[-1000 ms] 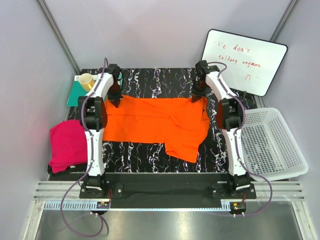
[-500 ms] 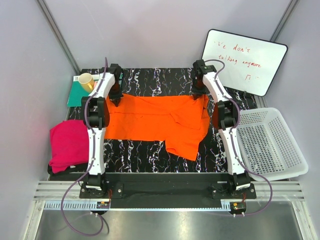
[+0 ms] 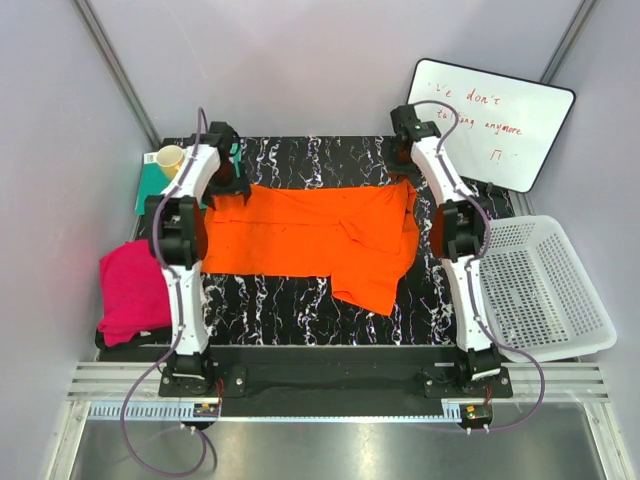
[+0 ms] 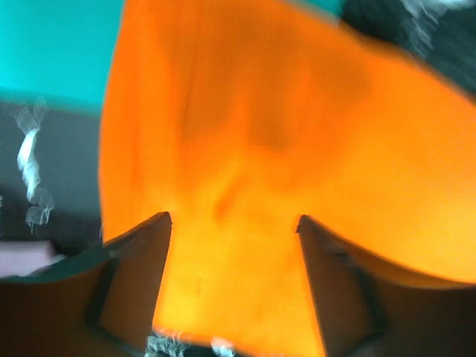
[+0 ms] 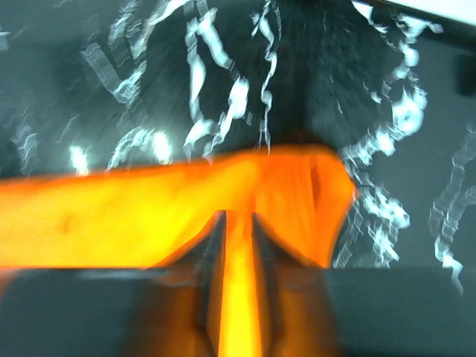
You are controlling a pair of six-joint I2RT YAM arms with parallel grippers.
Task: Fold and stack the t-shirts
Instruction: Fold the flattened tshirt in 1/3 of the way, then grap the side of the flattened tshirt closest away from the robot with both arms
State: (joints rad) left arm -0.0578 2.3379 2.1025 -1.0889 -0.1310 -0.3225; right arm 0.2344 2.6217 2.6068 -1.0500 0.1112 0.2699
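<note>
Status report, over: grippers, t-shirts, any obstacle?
Left gripper open over orange t-shirt, far left corner. Right gripper starting to open just above its far right corner. Pink t-shirt heaped at left, not stacked. Mug at far left, clear of cloth.

We see a black tabletop [image 3: 310, 160] veined with white filling the middle of the overhead view. At two o'clock a whiteboard [image 3: 490, 122] leans tilted against the wall, with red handwriting on it. At four o'clock a white perforated basket [image 3: 545, 290] sits just beside the tabletop's right edge. At ten o'clock a teal mat [image 3: 150, 188] lies flat, and a yellow mug [image 3: 171, 159] stands upright at its far corner.
</note>
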